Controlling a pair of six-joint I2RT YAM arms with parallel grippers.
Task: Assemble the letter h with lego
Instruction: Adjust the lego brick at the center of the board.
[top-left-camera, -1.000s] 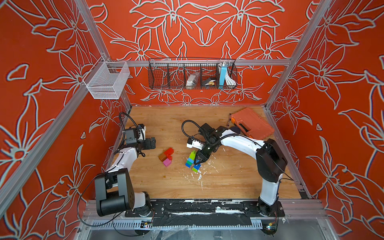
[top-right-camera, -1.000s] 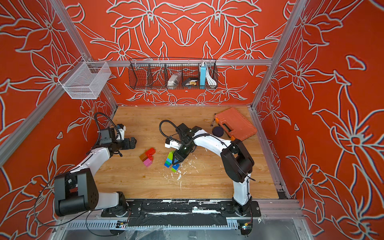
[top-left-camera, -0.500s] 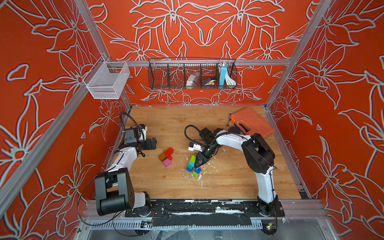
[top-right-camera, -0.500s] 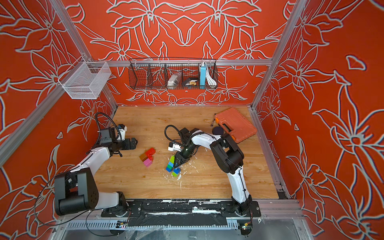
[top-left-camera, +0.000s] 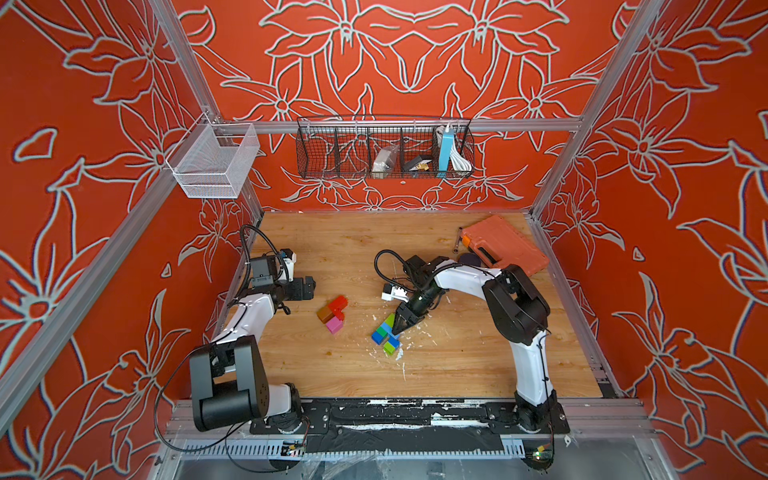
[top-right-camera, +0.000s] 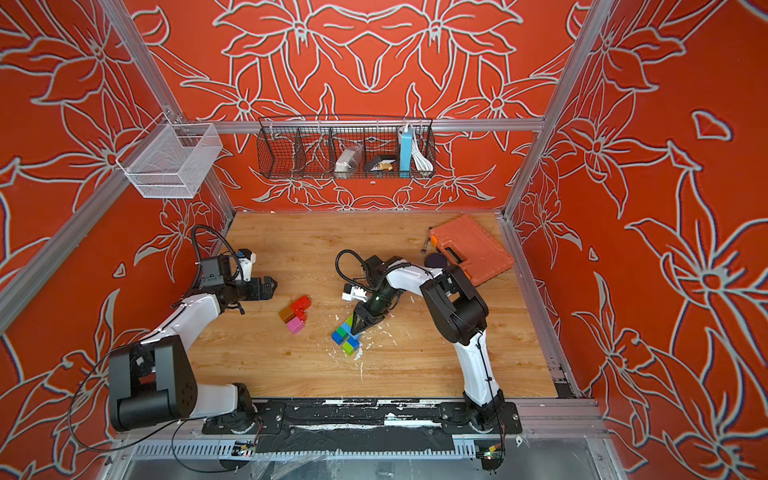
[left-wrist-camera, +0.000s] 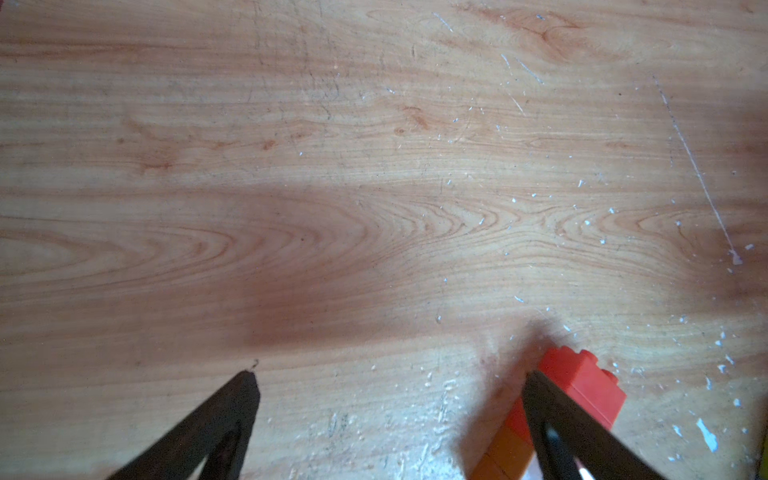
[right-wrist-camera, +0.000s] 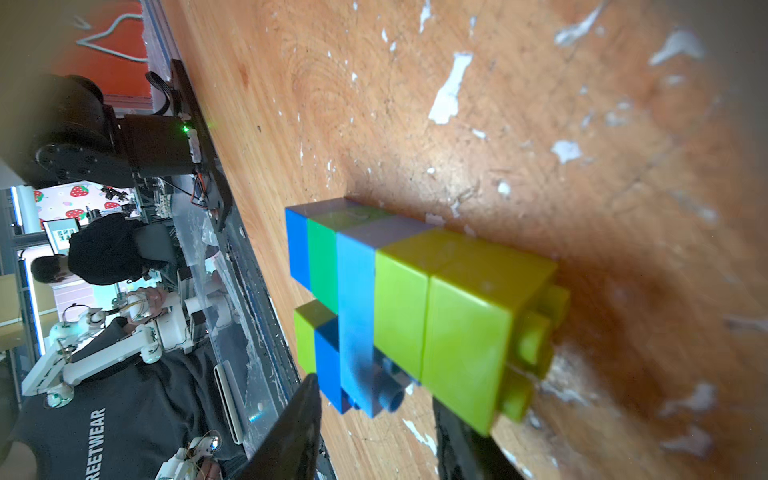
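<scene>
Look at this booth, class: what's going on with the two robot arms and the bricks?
Two robot arms are building with lego on a wooden table. The right gripper is down at a joined cluster of blue and green bricks, jaws a little apart around one end; whether they pinch it cannot be told. The left gripper is open and empty, beside a smaller cluster of red, brown and pink bricks. The clusters lie apart, and the blue and green one already forms a letter h.
</scene>
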